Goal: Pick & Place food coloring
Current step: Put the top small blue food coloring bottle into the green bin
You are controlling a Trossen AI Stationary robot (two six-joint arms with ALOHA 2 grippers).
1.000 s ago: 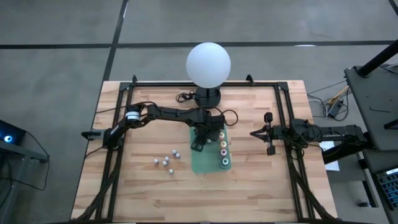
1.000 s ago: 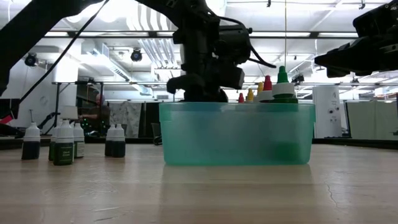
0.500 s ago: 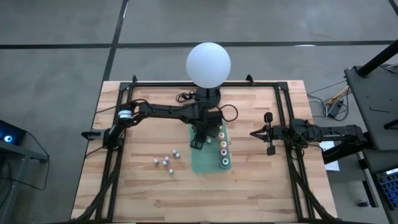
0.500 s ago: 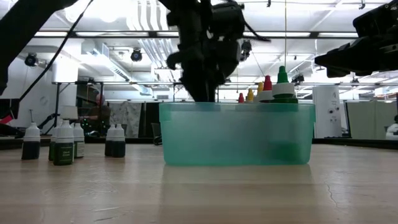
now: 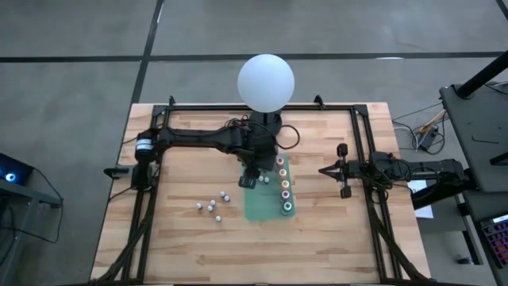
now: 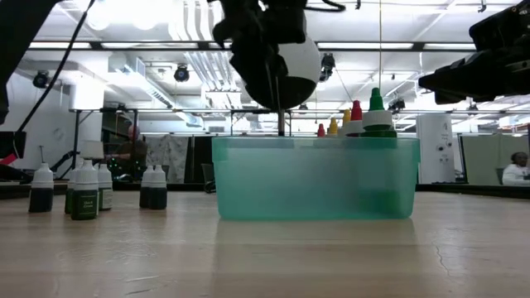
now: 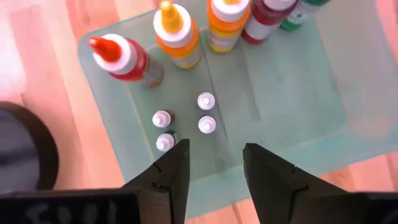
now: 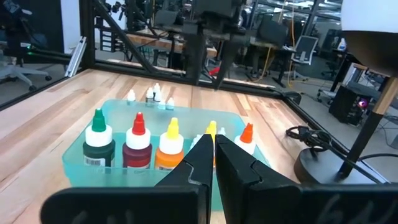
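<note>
A translucent green tray (image 5: 262, 202) stands mid-table. Five larger bottles with coloured tops (image 7: 176, 36) stand in a row along its right side (image 5: 284, 184). Several small white-capped bottles (image 7: 206, 124) stand on its floor. More small bottles (image 5: 212, 206) stand on the wood left of the tray (image 6: 84, 193). My left gripper (image 7: 214, 163) hovers open above the tray's left part (image 5: 249, 181), touching nothing. My right gripper (image 8: 214, 155) is shut and waits right of the tray (image 5: 325, 170).
The white globe lamp (image 5: 266, 81) stands on its dark base (image 5: 263, 121) just beyond the tray, with a cable beside it. Black frame rails (image 5: 361, 143) run along the table's sides. Bare wood (image 5: 238, 254) lies toward the near edge.
My left gripper has risen out of the tray, clear above its rim, and has drawn slightly toward the far edge. The bottles in the tray and on the wood have stayed put.
</note>
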